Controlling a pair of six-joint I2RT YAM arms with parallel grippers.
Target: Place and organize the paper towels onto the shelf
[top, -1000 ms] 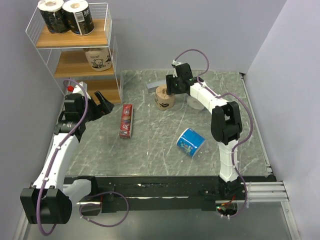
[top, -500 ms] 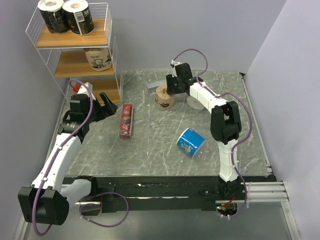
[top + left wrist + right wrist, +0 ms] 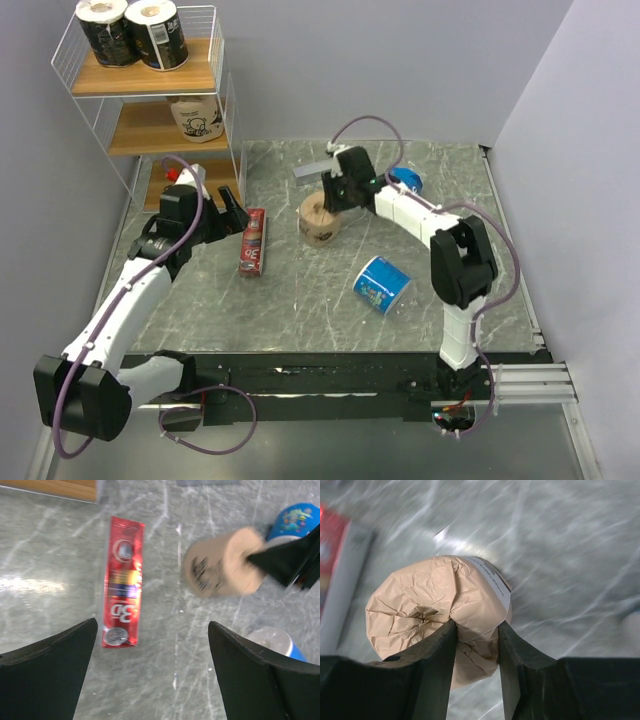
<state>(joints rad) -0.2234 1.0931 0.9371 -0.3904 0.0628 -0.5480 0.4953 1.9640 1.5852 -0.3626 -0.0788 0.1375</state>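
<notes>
My right gripper (image 3: 335, 196) is shut on a tan printed paper towel roll (image 3: 320, 217), pinching its crumpled wrapper end (image 3: 435, 612) between the fingers (image 3: 442, 645). The roll is tilted, low over the table middle, and also shows in the left wrist view (image 3: 225, 570). My left gripper (image 3: 234, 212) is open and empty above the table, just left of the flat red box (image 3: 253, 241). Two black rolls (image 3: 135, 32) stand on the top board of the white wire shelf (image 3: 150, 80), and a tan roll (image 3: 196, 118) on the middle board. One blue-and-white roll (image 3: 381, 284) lies on the table and another (image 3: 406, 181) lies behind the right arm.
The red box (image 3: 122, 582) lies lengthwise between the shelf and the held roll. A grey bar (image 3: 314, 171) lies at the back of the table. Walls close in the left, back and right sides. The shelf's bottom board (image 3: 195, 183) is next to the left arm.
My right gripper has carried the tan roll left and toward the front, and the arm's move has uncovered more of a blue-and-white roll behind the arm. My left arm has swung right, toward the red box.
</notes>
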